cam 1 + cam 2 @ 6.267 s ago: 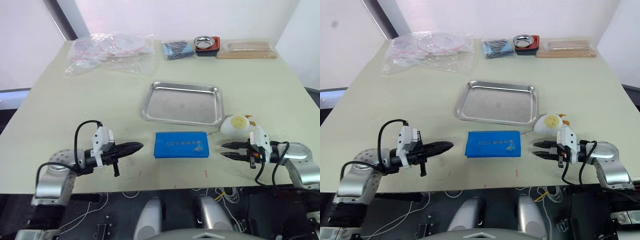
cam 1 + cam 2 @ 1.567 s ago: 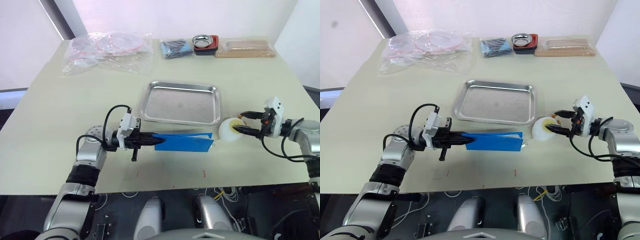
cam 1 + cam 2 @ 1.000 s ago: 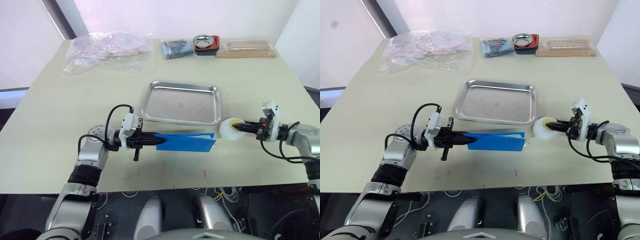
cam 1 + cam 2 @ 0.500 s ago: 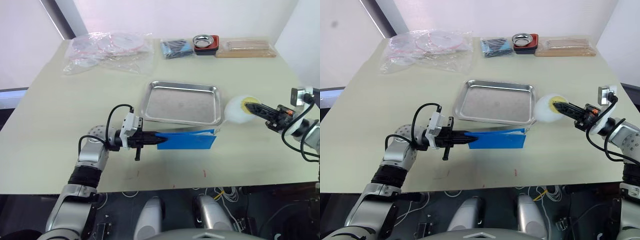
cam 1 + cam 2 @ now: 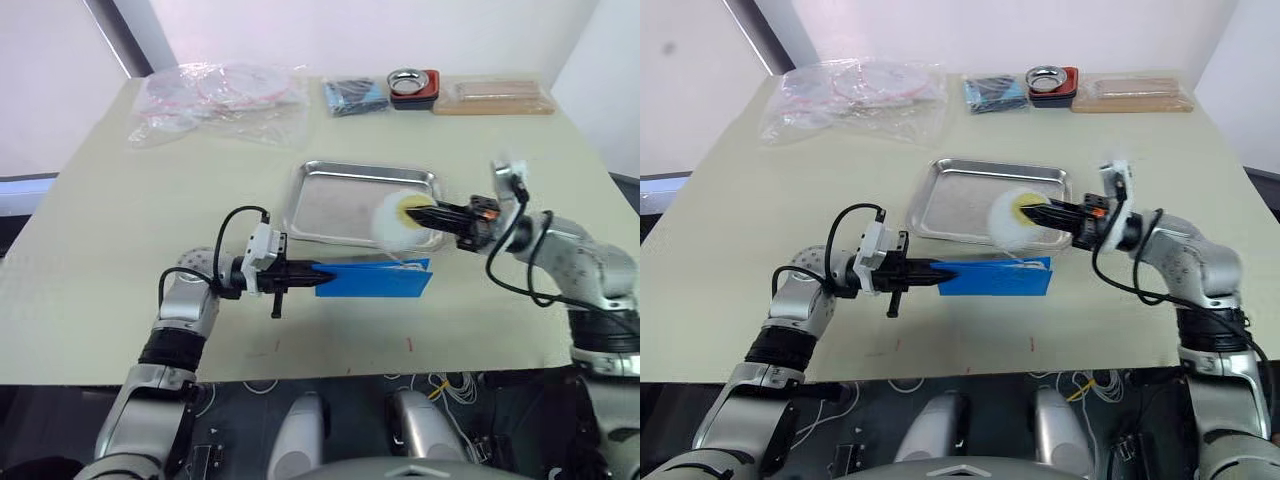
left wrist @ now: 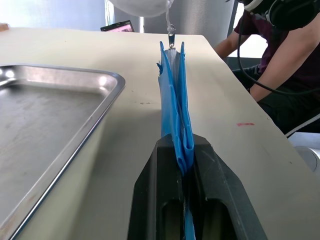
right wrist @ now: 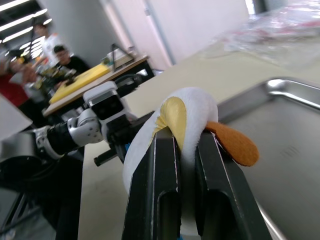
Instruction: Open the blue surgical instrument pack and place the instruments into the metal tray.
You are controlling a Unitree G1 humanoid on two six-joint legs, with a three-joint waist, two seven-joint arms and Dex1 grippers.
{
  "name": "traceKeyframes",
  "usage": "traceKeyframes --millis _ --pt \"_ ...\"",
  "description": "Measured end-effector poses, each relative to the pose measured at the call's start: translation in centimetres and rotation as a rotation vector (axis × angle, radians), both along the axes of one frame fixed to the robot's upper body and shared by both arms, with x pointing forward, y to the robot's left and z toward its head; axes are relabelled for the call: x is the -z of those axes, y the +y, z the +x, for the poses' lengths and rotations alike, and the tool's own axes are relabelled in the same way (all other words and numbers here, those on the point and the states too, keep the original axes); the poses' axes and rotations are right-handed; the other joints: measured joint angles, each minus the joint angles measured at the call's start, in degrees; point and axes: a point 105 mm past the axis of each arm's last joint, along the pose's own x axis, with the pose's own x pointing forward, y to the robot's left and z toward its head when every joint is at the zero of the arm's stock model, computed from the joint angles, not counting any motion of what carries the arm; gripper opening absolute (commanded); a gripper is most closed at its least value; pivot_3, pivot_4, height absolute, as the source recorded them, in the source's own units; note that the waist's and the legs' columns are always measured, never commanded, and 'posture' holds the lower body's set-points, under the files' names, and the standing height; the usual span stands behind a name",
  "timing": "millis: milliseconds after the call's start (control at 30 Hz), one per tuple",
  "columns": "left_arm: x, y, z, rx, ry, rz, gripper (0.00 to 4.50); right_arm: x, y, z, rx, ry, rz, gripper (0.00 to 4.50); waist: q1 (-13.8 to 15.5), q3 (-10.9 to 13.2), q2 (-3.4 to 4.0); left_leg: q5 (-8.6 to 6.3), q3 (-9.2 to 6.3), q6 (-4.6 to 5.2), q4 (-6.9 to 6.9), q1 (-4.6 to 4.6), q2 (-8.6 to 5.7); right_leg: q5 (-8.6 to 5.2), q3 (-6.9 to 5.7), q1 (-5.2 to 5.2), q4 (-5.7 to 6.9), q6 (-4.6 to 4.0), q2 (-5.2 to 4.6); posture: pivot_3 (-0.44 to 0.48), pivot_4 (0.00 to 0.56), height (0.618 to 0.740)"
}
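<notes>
Swung in from three o'clock, the right gripper (image 5: 432, 212) now clenches a white plush fried-egg toy (image 5: 396, 219) above the shallow steel tray (image 5: 330, 205), tugging the zipper cord. At the tray's six o'clock, the flat blue fabric instrument pack (image 5: 378, 279) stands on edge on the surface (image 5: 120, 210), its end pinched by the left gripper (image 5: 312, 277). Opening appears under way; instruments remain inside.

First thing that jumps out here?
The right gripper holds a white-and-yellow plush toy up over the near right of the metal tray. In front of the tray, the left gripper pinches the left end of the blue pack, standing it on edge.
</notes>
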Motion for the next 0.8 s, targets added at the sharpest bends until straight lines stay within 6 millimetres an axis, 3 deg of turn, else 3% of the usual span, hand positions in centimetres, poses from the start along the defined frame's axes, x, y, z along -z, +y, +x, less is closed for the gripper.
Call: traceKeyframes --millis 300,533,800 --pt "0.0 0.2 0.1 -0.008 -0.021 0.003 0.00 -0.1 7.2 1.1 -0.068 -0.117 0.017 0.03 -0.48 0.00 0.00 0.00 -0.01 0.00 0.07 0.05 0.05 0.08 0.03 -0.12 0.32 -0.15 0.09 0.000 0.150 0.740" --pt "0.0 0.3 0.2 -0.017 -0.025 0.002 0.00 -0.4 9.4 0.8 -0.064 -0.191 0.043 0.03 -0.49 0.00 0.00 0.00 -0.01 0.00 0.08 0.05 0.04 0.08 0.03 -0.13 0.32 -0.15 0.07 0.000 0.150 0.740" --pt "-0.1 0.8 0.4 -0.038 -0.032 -0.002 0.00 -1.3 10.4 0.3 -0.063 -0.234 0.103 0.03 -0.50 0.01 0.02 0.00 -0.01 0.00 0.08 0.04 0.05 0.09 0.03 -0.14 0.32 -0.16 0.07 0.000 0.150 0.740"
